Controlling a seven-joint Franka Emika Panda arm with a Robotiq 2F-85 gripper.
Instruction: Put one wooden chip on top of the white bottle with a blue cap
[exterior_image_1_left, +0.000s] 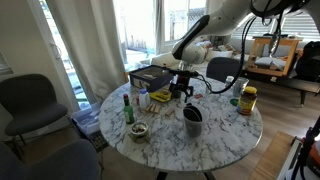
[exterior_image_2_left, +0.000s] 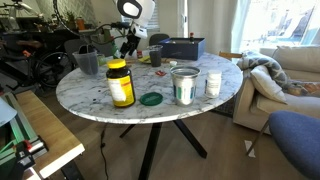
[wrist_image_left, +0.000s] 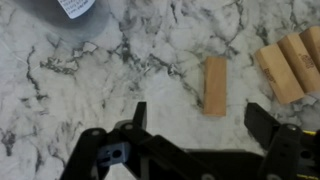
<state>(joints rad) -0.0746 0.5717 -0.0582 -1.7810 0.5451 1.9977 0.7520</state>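
Observation:
In the wrist view a single flat wooden chip (wrist_image_left: 215, 86) lies on the marble table. Two or more further chips (wrist_image_left: 290, 62) lie side by side at the right edge. My gripper (wrist_image_left: 200, 125) is open and empty. It hovers just above the table, with the single chip between and slightly beyond its fingers. In both exterior views the gripper (exterior_image_1_left: 182, 90) (exterior_image_2_left: 130, 45) hangs low over the far part of the table. A small white bottle (exterior_image_2_left: 212, 84) stands near the table edge; its cap colour is hard to tell.
On the round marble table (exterior_image_2_left: 100, 100) stand a yellow jar (exterior_image_2_left: 120, 84), a glass jar, a loose green lid, a grey cup (exterior_image_2_left: 88, 62) and a blue box (exterior_image_2_left: 182, 47). A green bottle (exterior_image_1_left: 127, 108) and a small bowl (exterior_image_1_left: 138, 131) also stand there. Chairs surround the table.

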